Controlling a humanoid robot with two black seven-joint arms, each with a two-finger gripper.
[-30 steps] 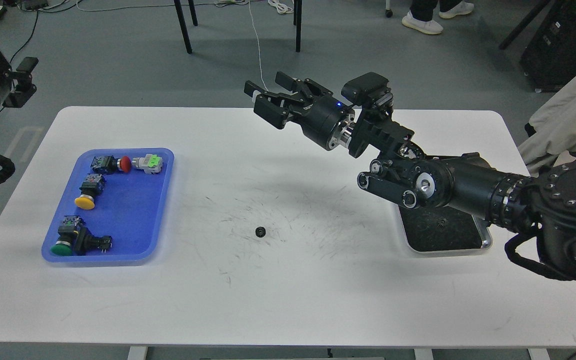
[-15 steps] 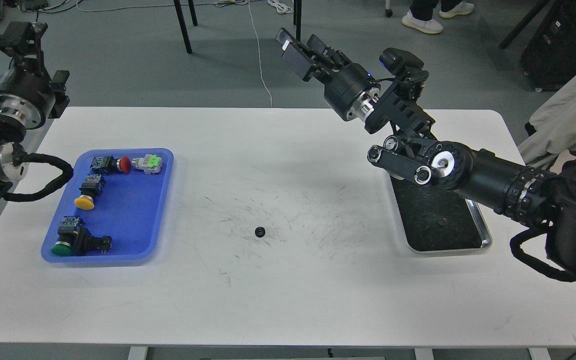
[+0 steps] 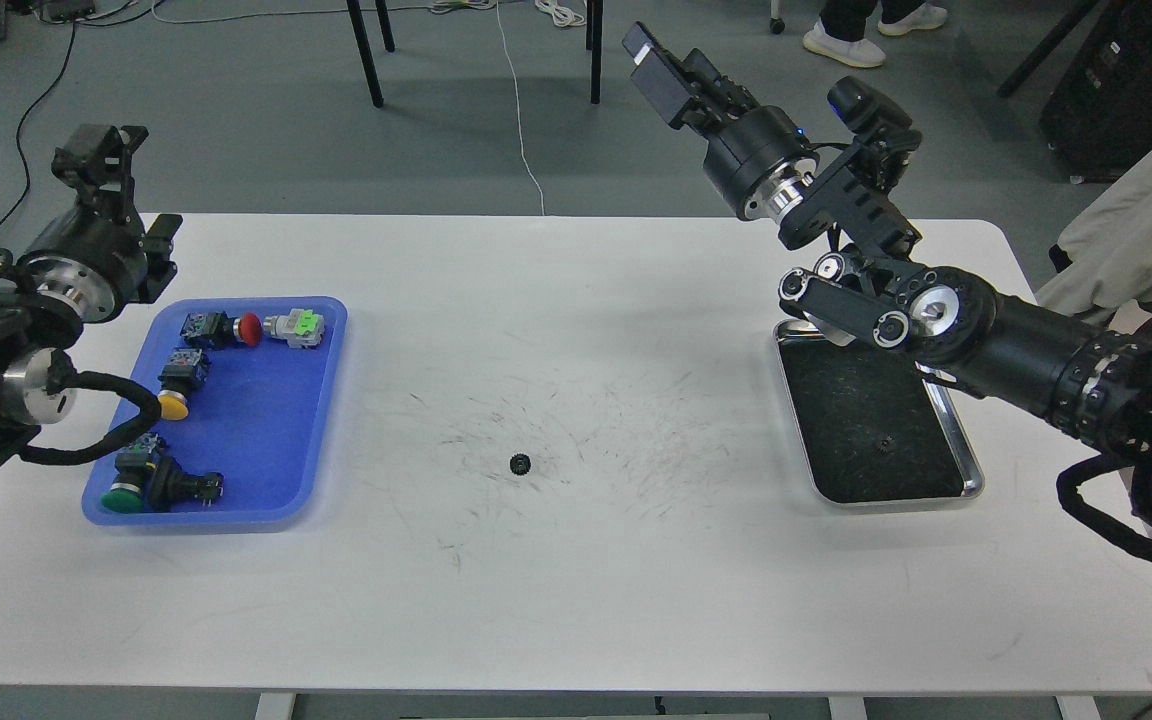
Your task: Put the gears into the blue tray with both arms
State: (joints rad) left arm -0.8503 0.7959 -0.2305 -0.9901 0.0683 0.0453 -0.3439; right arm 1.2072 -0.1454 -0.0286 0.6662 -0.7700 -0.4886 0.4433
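Observation:
One tiny black gear (image 3: 520,463) lies on the bare white table, about mid-table. A second gear (image 3: 881,446) rests on the dark inside of the silver tray (image 3: 971,470) at the right. The blue tray (image 3: 266,420) sits at the left and holds several push-button switches. My right gripper (image 3: 664,68) is raised high beyond the table's far edge, well above and away from both gears, its fingers apart and empty. My left gripper (image 3: 158,258) hovers at the blue tray's far left corner, seen from behind, so its fingers cannot be told apart.
Switches with red (image 3: 249,328), yellow (image 3: 172,404) and green (image 3: 122,497) caps line the blue tray's left and far sides. My right forearm (image 3: 996,345) crosses above the silver tray's far end. Chair legs and cables stand on the floor beyond the table.
My right gripper has swung up and to the right, off mid-table, uncovering the silver tray and its gear. My left arm has come in toward the blue tray's far corner.

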